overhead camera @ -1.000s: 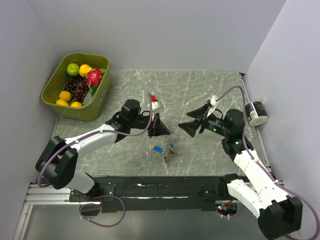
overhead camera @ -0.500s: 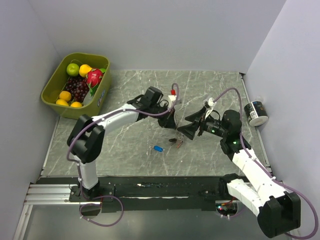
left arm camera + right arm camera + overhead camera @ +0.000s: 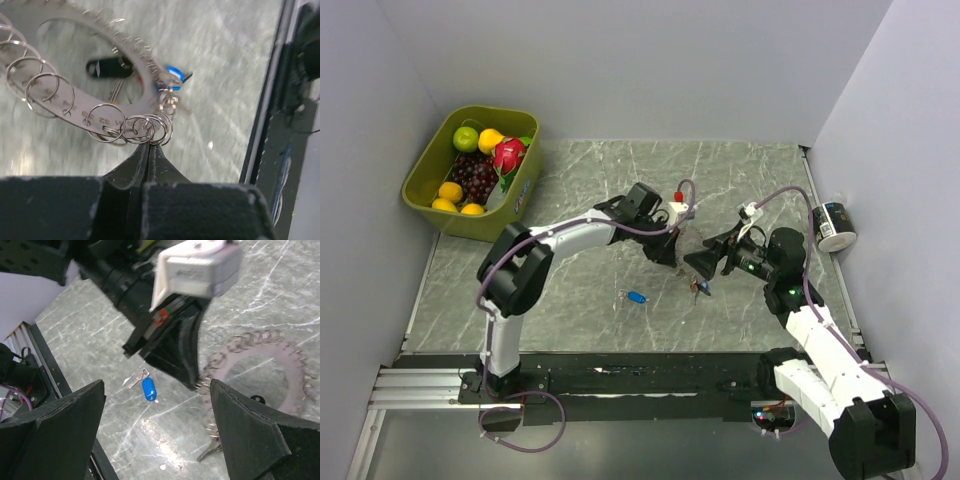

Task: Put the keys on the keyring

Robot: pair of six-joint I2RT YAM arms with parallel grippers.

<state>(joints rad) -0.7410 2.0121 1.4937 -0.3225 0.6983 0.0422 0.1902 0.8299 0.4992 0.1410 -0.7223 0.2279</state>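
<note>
My left gripper (image 3: 150,146) is shut on the rim of the keyring (image 3: 131,102), a flat silvery ring lined with many small wire loops. A black-headed key (image 3: 107,68) and a blue-headed key (image 3: 172,76) hang from its near side. In the right wrist view the keyring (image 3: 295,365) sits just past the left gripper (image 3: 175,347). A silver key (image 3: 209,453) dangles below the ring. A loose blue-headed key (image 3: 148,389) lies flat on the table, also in the top view (image 3: 636,297). My right gripper (image 3: 157,385) is open, facing the ring, with nothing between its fingers.
A green bin of fruit (image 3: 472,172) stands at the back left. A small dark jar (image 3: 835,226) sits by the right wall. The black rail (image 3: 620,378) runs along the near edge of the marble table (image 3: 740,180).
The left arm has swung to the right, carrying the keyring and its hanging keys toward the right gripper. The loose blue-headed key stayed behind on the table. The right gripper dipped slightly.
</note>
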